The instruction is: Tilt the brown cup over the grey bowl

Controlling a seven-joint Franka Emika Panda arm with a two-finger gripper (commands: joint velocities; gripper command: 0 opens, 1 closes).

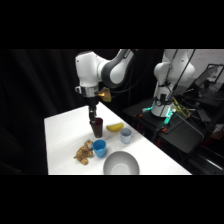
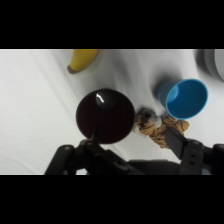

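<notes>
Wrist view, pincer at brown cup, unlabelled

Both views soft, fine detail lost. My counter is brightly lit against a dark room. In my wrist view, a small glare spot sits on the brown cup.

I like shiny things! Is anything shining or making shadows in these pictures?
Wrist view: a small white glint sits on the dark reddish-brown plastic cup; the bright blue cup casts a soft shadow on the white table. Side view: room behind is dark.
</notes>
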